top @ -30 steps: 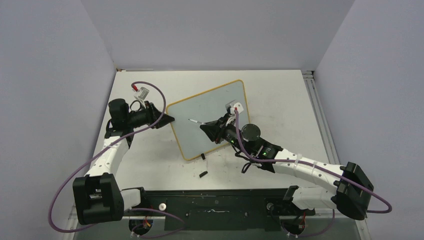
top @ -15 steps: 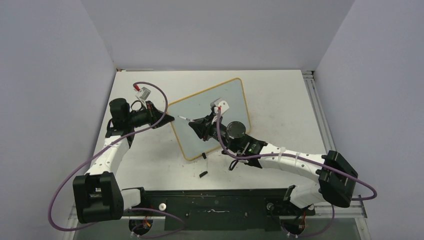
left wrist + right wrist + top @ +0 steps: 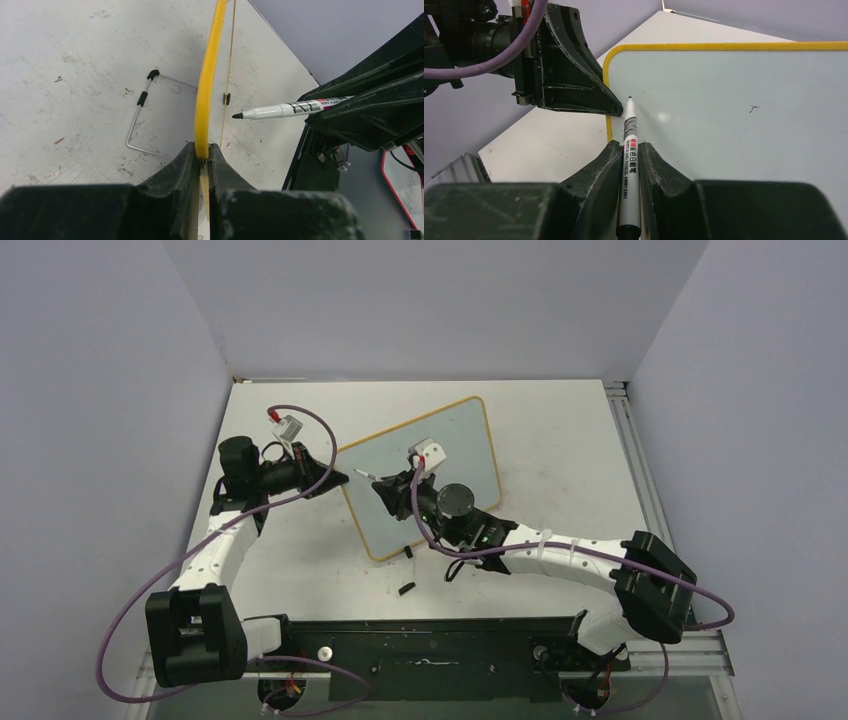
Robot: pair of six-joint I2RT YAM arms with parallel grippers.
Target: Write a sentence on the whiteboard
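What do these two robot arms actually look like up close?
The left arm and right arm are slim white tubes linked by chunky black joints. A purple cable loops loosely along each one. The left gripper and right gripper are black, each with two wedge-shaped fingers of rough, matte plastic that taper towards the tips.

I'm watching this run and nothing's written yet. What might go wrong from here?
The left hand pinches only the thin yellow frame at one edge, so writing pressure might tilt or slide the whiteboard. The marker in the right hand has its tip close to the left hand at the board's corner; a stray stroke may hit it.
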